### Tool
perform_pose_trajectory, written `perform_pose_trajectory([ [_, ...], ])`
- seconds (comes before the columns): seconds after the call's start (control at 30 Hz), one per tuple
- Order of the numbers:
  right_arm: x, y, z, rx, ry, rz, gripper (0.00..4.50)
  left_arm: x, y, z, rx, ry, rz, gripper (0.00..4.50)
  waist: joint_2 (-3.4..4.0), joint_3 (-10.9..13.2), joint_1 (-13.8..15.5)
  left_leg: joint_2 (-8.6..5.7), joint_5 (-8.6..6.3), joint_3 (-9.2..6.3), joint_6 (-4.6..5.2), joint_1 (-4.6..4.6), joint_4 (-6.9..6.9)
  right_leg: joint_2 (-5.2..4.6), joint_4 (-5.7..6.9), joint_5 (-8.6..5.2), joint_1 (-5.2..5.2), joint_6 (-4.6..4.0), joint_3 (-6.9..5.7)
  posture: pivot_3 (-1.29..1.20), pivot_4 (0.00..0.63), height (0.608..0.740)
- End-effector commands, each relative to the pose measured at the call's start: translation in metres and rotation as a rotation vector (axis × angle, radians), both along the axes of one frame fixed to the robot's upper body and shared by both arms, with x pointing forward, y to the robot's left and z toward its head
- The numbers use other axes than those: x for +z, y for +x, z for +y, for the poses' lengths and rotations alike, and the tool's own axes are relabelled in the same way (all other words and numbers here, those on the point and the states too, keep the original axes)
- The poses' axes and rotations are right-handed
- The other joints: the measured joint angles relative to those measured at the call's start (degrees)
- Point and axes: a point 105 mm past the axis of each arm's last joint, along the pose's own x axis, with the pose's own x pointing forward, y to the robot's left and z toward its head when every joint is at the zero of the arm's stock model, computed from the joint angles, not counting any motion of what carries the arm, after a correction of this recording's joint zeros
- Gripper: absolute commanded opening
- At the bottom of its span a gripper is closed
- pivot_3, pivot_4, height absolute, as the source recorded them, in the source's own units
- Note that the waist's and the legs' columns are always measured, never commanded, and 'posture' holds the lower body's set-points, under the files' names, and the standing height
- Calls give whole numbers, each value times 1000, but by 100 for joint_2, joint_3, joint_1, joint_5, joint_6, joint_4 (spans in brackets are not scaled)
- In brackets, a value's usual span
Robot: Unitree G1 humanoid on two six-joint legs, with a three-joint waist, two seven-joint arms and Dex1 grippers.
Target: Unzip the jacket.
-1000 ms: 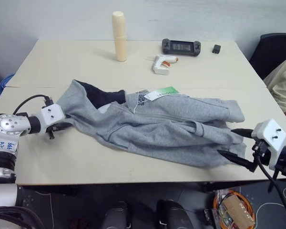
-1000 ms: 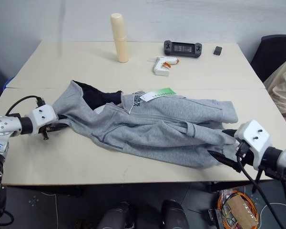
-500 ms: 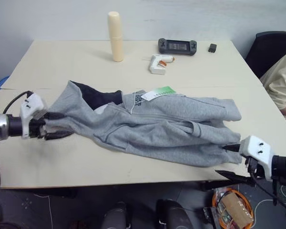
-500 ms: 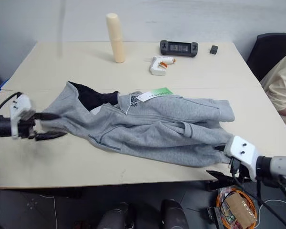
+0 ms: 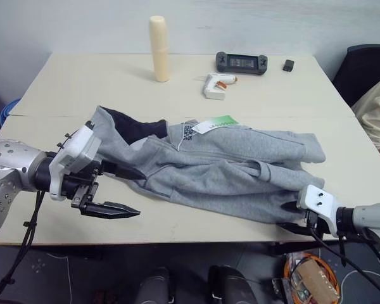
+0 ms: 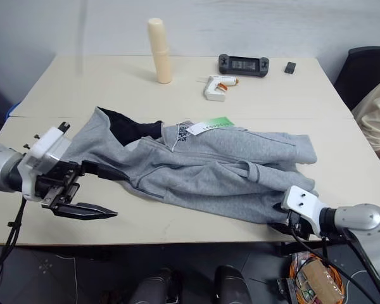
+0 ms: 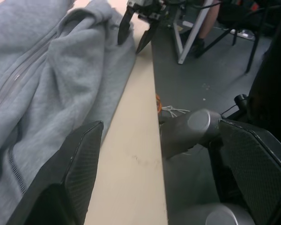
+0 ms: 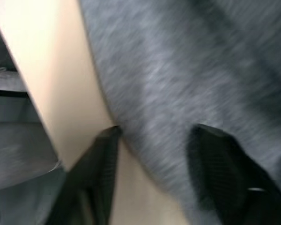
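My workspace is a pale beige table (image 5: 69, 82) made of two tops pushed together, the seam running across the middle of the frame. Behind it, along the top of the frame, stands a plain light grey wall (image 5: 82, 25). A black chair (image 5: 362, 66) sits at the upper right. Dark floor (image 5: 114, 278) shows along the bottom edge.

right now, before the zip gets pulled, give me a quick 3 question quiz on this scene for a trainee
1. True or false: the left gripper is clamped on the jacket.
2. Which thing stands upright at the far side of the table? A: cream tube. B: game controller. C: glue gun.
3. What colour is the brighter tag at the jacket's collar?

Key: 1 false, it is open beside the jacket. 2 A. 3 green.
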Motion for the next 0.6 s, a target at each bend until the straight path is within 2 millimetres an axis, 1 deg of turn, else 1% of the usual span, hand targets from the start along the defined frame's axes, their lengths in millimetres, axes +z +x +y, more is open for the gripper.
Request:
perform_pose_trajectory([
  [0.03,2,0,-1,-3,11,15,1315,7,-3,-5,-40,-7,-26,4082,0,0,-16,1,0,0,-1,2,0,0,0,0,2,0,0,0,150,740],
  [0.07,2,-1,0,-4,18,18,1024,7,-3,-5,-41,-6,-27,4082,0,0,-19,1,0,0,-1,2,-1,1,0,0,2,0,1,0,150,740],
  [0.13,2,-1,0,-8,27,20,300,6,-1,-5,-43,-4,-33,4082,0,0,-20,2,-1,0,-2,3,-1,1,-2,0,2,-1,1,0,150,740],
  [0.17,2,-1,1,-9,28,20,30,6,0,-5,-44,-3,-36,4082,0,0,-21,2,-1,0,-2,3,-1,1,-2,0,2,-1,2,0,150,740],
  [0.3,7,-10,10,14,71,37,8,4,2,-7,-52,-2,-47,4082,0,0,-10,2,-2,0,-2,2,1,0,-5,-1,2,-1,2,0,150,740],
  [0.43,28,-59,45,164,214,134,8,0,3,-7,-64,12,-54,4082,10,5,62,2,-2,-6,-3,1,0,0,-5,-1,3,-2,3,0,150,740],
  [0.47,30,-68,49,175,235,155,8,0,3,-6,-65,13,-54,4082,11,6,89,7,-3,-8,-4,1,-2,3,-5,-1,6,-2,2,0,150,740],
  [0.53,31,-97,59,212,276,244,8,-1,7,-5,-63,20,-60,4082,9,5,107,13,-4,-12,-6,2,1,7,-10,-1,12,-3,-1,0,150,740],
  [0.6,32,-118,68,237,296,297,8,1,13,-4,-50,14,-72,4082,6,3,130,11,-6,-15,-6,7,1,5,-29,-2,19,-3,0,0,150,740],
])
